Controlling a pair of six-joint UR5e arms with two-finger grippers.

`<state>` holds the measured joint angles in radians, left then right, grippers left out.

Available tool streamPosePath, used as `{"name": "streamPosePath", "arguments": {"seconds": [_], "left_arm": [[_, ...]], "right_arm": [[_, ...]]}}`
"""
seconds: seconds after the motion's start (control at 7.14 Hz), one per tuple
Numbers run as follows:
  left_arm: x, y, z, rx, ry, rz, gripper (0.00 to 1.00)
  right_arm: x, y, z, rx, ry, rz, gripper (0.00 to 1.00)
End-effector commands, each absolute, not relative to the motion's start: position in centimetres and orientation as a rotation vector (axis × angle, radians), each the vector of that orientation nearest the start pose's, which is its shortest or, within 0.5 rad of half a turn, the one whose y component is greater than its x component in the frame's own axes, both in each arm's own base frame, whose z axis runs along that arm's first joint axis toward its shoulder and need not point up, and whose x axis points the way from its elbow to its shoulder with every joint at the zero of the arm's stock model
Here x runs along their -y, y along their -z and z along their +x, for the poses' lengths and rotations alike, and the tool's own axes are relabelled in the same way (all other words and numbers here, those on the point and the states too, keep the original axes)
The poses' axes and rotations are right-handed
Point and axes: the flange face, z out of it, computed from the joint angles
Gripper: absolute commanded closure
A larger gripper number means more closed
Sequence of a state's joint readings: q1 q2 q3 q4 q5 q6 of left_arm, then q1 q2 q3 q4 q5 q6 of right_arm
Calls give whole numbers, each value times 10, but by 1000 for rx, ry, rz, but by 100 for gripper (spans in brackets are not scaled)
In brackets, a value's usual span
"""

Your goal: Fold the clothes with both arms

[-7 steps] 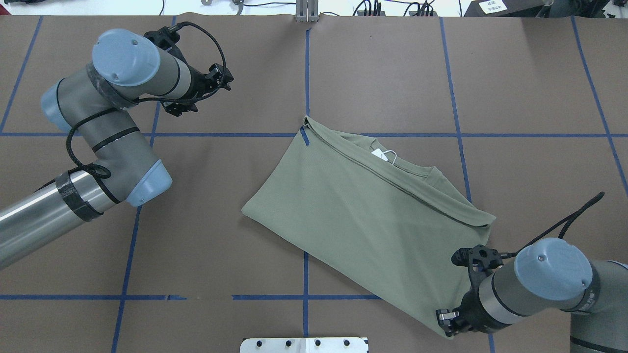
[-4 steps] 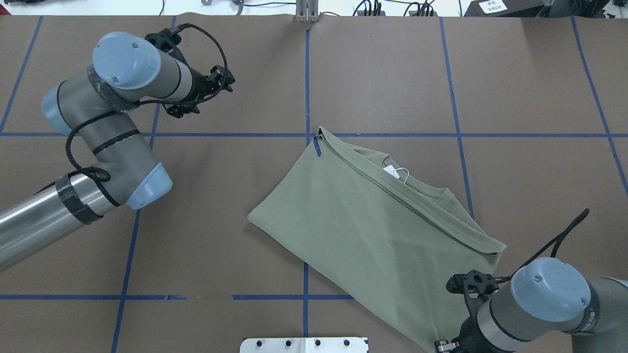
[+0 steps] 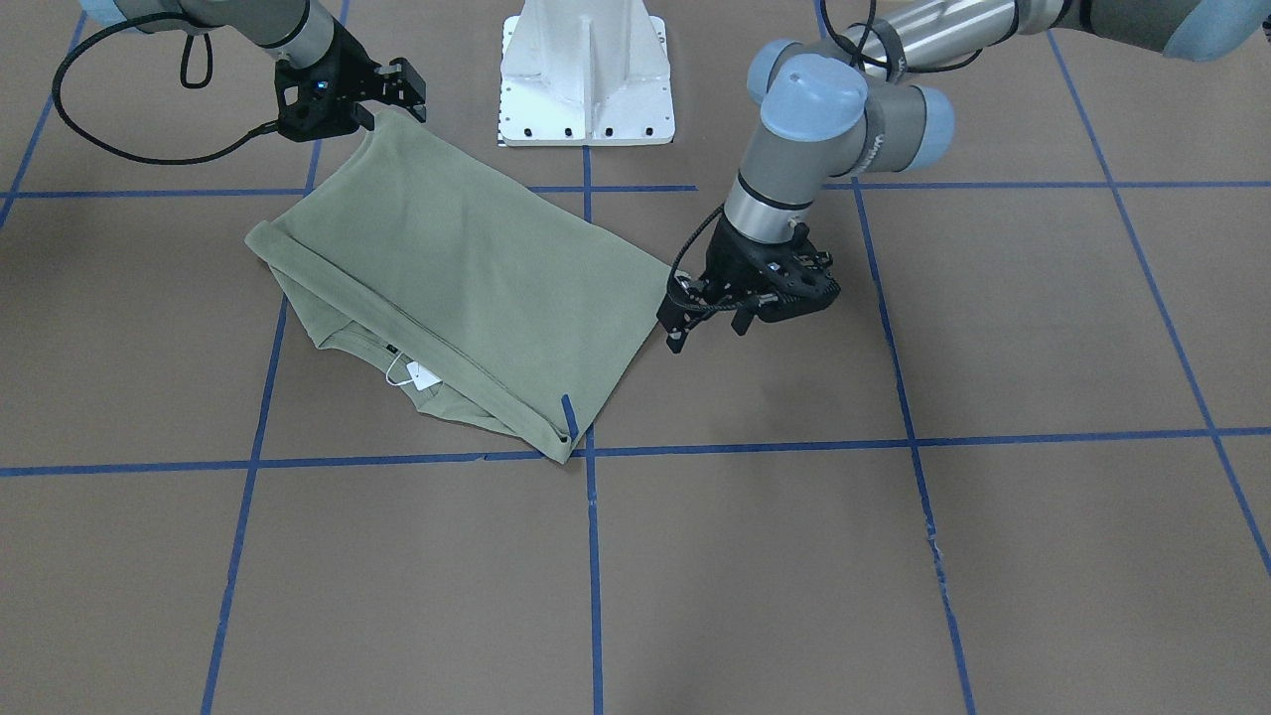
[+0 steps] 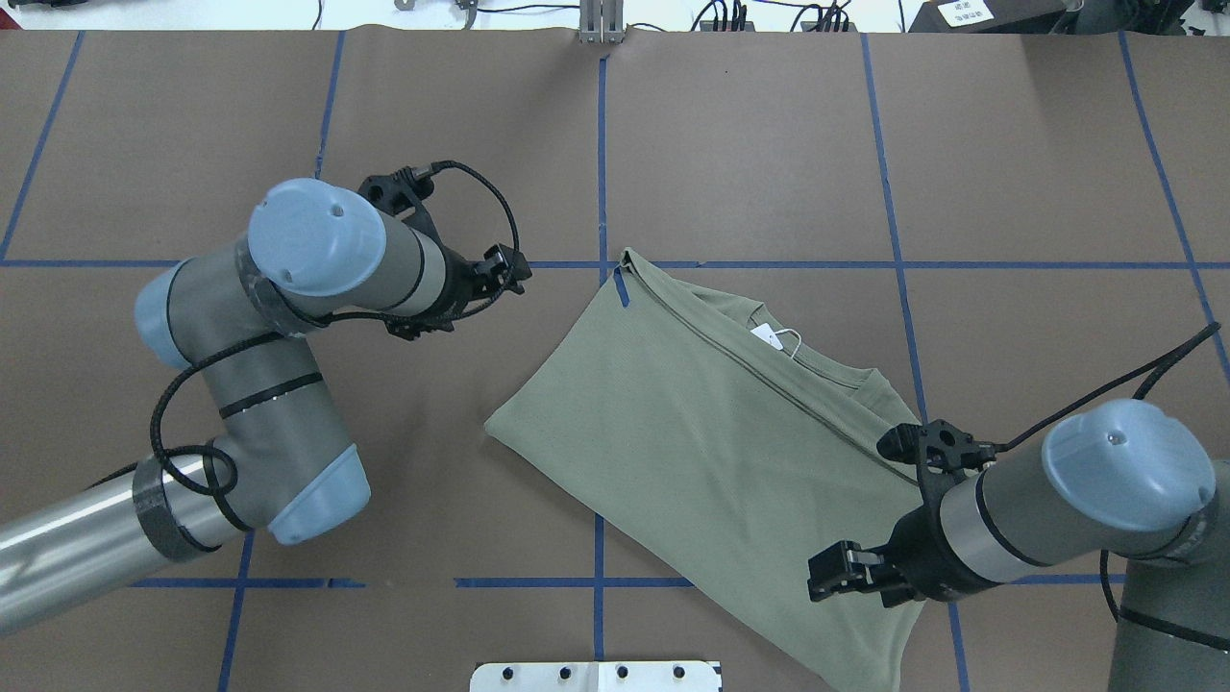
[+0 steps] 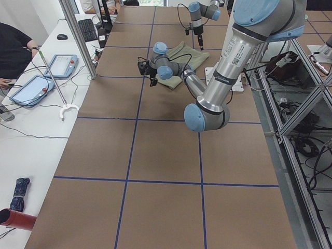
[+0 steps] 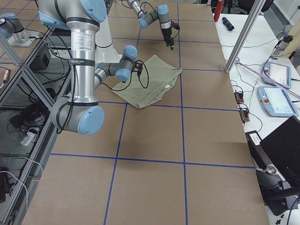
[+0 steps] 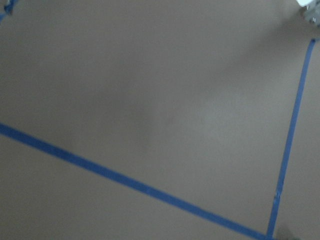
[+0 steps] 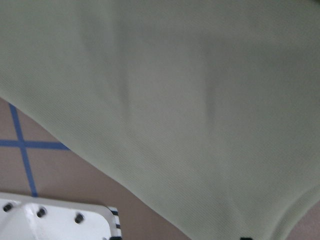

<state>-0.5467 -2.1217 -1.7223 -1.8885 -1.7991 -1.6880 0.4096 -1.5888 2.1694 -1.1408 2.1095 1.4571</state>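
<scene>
Green shirt (image 4: pixel 711 452) is pictured lying folded and askew at mid-worktop (image 4: pixel 769 144), collar turned from the robot. The left end effector (image 3: pixel 707 333), spread and empty, is held beside its edge; the right end effector (image 4: pixel 828 574), likewise spread, above a near corner. Both corners should be pinched evenly, all layers.

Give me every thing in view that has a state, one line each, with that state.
shirt, folded over, lying flat, held by neither gripper.
hang tag, uncovered, lying near the shirt's far edge.
left gripper, open, empty, beside the shirt's corner and apart from it.
right gripper, open, over the shirt's near corner, gripping nothing.
</scene>
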Motion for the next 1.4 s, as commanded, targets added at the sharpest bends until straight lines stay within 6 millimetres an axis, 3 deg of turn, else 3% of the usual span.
{"name": "streamPosePath", "arguments": {"seconds": [0.0,0.14,0.42,0.56,0.7,0.84,0.98,1.26], "left_arm": [[369,-237,543,-1032,526,-128,0],[351,-247,563,-1004,511,-154,0],[362,-266,578,-960,549,-107,2],[362,-269,577,-956,552,-105,9],[362,-268,577,-959,552,-105,41],[361,-263,573,-970,546,-103,88],[361,-260,572,-974,543,-105,100],[367,-260,564,-979,546,-96,100]], "right_arm": [[308,-320,-346,1114,-109,-128,0],[314,-322,-341,1110,-126,-119,0],[315,-325,-345,1099,-137,-100,0],[315,-324,-346,1100,-135,-100,0],[316,-325,-346,1099,-137,-100,0],[316,-325,-346,1099,-137,-100,0],[316,-325,-346,1099,-137,-100,0],[317,-324,-345,1099,-141,-94,0]]}}
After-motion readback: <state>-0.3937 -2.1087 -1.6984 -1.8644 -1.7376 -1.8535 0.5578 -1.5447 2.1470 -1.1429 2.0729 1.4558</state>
